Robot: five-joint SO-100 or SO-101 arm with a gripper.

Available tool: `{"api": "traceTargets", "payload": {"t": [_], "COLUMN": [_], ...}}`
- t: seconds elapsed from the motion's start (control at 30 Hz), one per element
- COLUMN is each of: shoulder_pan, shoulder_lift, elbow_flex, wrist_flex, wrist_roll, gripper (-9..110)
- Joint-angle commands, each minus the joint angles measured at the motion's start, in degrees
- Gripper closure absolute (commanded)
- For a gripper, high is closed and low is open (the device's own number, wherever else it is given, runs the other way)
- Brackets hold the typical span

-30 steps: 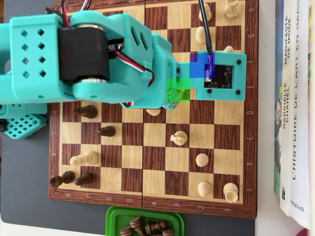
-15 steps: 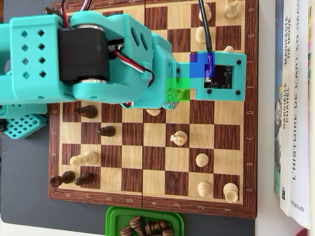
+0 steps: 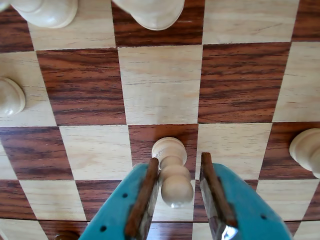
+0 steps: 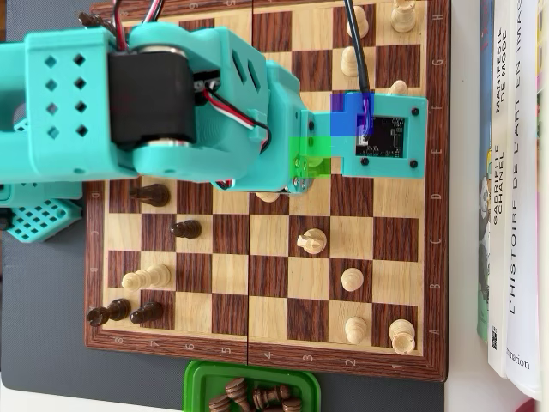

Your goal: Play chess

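While the light wooden pawn (image 3: 172, 170) stood on a dark square of the chessboard (image 3: 160, 85), it sat between the two fingers (image 3: 142, 200) in the wrist view, a gap showing on its right side; the fingers looked nearly closed but not yet clenched on it, though the left one was very near or touching. Turned from hard wood, the pawn was probably light and stiff, with a smooth varnished skin that could slip, so the narrow neck under the round head seemed the surest place to pinch (a low grip near the base might tip it). Other light pieces (image 3: 47, 12) stood further up the board and at both sides. In the overhead view the teal arm (image 4: 171, 103) hid the pawn, and a light piece (image 4: 313, 241) stood mid-board. Off the board's near edge on the desk (image 4: 43, 343), a green tray (image 4: 202, 382) held several dark captured pieces (image 4: 253, 396), lying jumbled. Books (image 4: 515, 172) lay at the right.
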Motion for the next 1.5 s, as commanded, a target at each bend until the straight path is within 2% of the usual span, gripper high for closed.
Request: {"api": "traceTargets", "payload": {"t": [0.0, 1.03, 1.47], "shoulder_pan": [-0.1, 0.1, 0.4], "shoulder_lift": [1.0, 7.2, 22.4], "elbow_flex": [-0.7, -0.3, 6.8], "wrist_flex": [-0.6, -0.6, -0.7], "wrist_roll": [-0.4, -0.4, -0.4], "gripper": [88, 86, 86]}}
